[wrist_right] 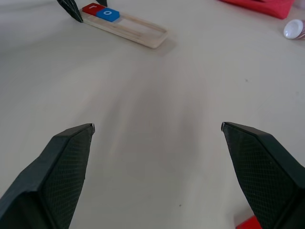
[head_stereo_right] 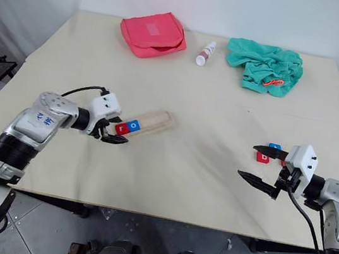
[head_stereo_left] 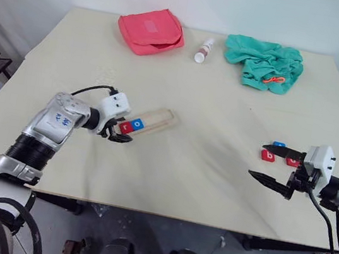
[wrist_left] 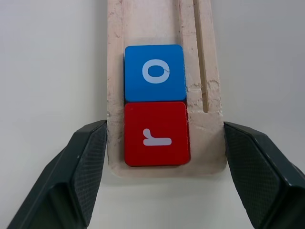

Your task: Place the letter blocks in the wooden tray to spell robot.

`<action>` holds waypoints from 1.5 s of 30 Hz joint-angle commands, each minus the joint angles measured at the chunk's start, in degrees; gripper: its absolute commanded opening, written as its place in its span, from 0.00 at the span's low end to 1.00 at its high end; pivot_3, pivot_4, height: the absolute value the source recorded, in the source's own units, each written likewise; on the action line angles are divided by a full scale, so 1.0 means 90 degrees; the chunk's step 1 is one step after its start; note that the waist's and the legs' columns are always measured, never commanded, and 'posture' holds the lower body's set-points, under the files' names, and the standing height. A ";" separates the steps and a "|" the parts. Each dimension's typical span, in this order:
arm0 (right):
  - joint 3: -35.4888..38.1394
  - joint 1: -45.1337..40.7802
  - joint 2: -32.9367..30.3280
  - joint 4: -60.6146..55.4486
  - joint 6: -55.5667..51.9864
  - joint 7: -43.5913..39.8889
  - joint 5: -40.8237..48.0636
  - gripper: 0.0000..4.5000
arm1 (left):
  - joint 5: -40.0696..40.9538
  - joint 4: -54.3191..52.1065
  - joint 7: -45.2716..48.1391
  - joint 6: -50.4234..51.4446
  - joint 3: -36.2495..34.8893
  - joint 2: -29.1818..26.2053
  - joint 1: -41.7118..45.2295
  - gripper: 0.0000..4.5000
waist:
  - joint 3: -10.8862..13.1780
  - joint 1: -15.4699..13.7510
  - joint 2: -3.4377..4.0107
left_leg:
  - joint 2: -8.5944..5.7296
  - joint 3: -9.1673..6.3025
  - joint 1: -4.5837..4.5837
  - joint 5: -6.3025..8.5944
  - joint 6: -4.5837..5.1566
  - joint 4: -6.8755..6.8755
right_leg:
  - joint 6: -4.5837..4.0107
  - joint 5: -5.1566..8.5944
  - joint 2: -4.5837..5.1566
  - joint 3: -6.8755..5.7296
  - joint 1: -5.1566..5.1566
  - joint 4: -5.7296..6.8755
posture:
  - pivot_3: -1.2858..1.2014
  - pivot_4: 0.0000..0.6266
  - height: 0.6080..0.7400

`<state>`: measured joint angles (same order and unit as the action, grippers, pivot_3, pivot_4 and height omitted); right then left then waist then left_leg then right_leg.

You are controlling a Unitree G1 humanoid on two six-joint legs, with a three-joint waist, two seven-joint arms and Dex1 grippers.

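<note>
- Pale tabletop (head_stereo_left: 201, 170) against a white wall; at 12 o'clock lie a pink pouch (head_stereo_left: 151, 30), a small bottle (head_stereo_left: 204, 50) and a green cloth (head_stereo_left: 265, 63).
- Tray (head_stereo_left: 154, 121) sits at 9 o'clock, angled, with red r (wrist_left: 156, 134) and blue o (wrist_left: 155, 72) touching at its near end; 3 slots remain.
- Left hand (wrist_left: 162, 167) is closed, its fingers gripping the tray's end.
- Right hand (head_stereo_left: 277, 165) hangs spread wide and empty at 3 o'clock, just beside 3 loose blocks (head_stereo_left: 278, 155): 2 red, 1 blue.
- Step in hand, I judge: r and o are seated; b comes next.
- Next move calls for the right hand to pinch the red b and seat it against the o.
</note>
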<state>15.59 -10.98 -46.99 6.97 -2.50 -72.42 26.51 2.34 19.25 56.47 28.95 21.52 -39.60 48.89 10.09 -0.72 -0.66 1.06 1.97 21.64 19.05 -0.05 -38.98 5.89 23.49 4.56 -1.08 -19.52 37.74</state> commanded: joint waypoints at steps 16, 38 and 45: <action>0.1280 0.1833 0.0011 -0.1287 0.0081 0.0362 0.0406 1.00 | -0.0994 -0.0811 0.0780 0.0211 0.1138 0.1749 0.0806 0.76 | 0.0005 -0.0061 -0.0007 | -0.0002 -0.0003 0.0056 0.0003 0.0005 -0.0013 | 0.0011 -0.0005 -0.0005 0.0003 -0.0041 -0.0004 | 0.52 0.24 1.00; 0.1173 0.1780 0.0089 -0.1214 0.0162 0.0601 0.0359 1.00 | -0.1068 -0.2039 0.0732 0.0991 0.1224 0.1696 0.0365 0.99 | 0.0004 -0.0068 -0.0007 | -0.0003 -0.0003 0.0053 0.0001 0.0006 -0.0017 | 0.0011 -0.0006 -0.0007 0.0008 -0.0036 -0.0004 | 0.52 0.24 1.00; 0.1297 0.1939 0.0142 -0.1341 -0.0031 0.0899 0.0369 1.00 | -0.0206 -0.1954 0.0647 0.0442 -0.0043 0.1606 0.0160 0.99 | 0.0004 -0.0069 -0.0006 | -0.0001 -0.0006 0.0054 0.0001 0.0006 -0.0019 | 0.0011 -0.0006 -0.0005 0.0006 -0.0037 -0.0001 | 0.52 0.24 1.00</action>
<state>25.24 5.86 -46.24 -4.02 -2.56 -65.44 29.12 -2.11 2.74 62.54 34.62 24.81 -24.93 50.50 10.13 -1.33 -0.72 1.04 1.92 22.13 19.06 0.00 -39.16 5.99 23.44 4.51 -1.03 -19.85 37.73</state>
